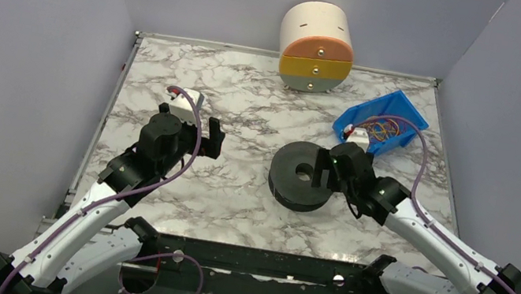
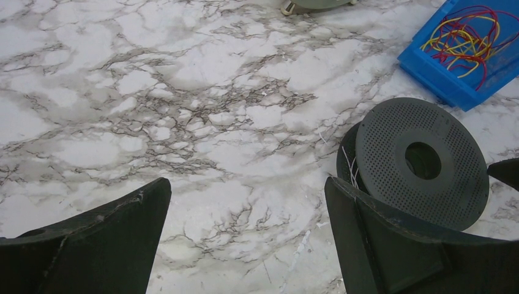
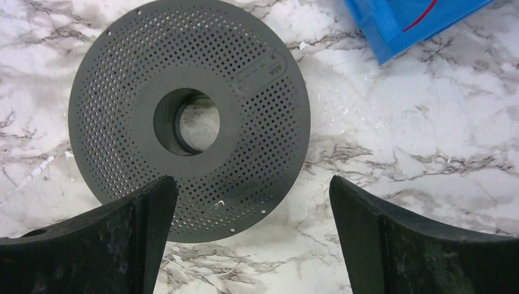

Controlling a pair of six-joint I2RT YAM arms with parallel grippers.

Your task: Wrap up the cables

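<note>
right gripper (image 1: 333, 171) hangs wide open and empty over the right edge of the black spool (image 1: 299, 176), which lies flat with its hole facing up. the cables (image 1: 382, 129) sit tangled in the blue bin (image 1: 408, 108), just behind and to the right of this hand, the bin's long side running diagonally. this arm looks much the nearer. the left gripper (image 1: 196, 132), also wide open and empty, hovers over the table (image 1: 251, 89), well left of the spool.

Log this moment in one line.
left tool open, empty | right tool open, at spool edge | cables in blue bin | wrapping not started
</note>
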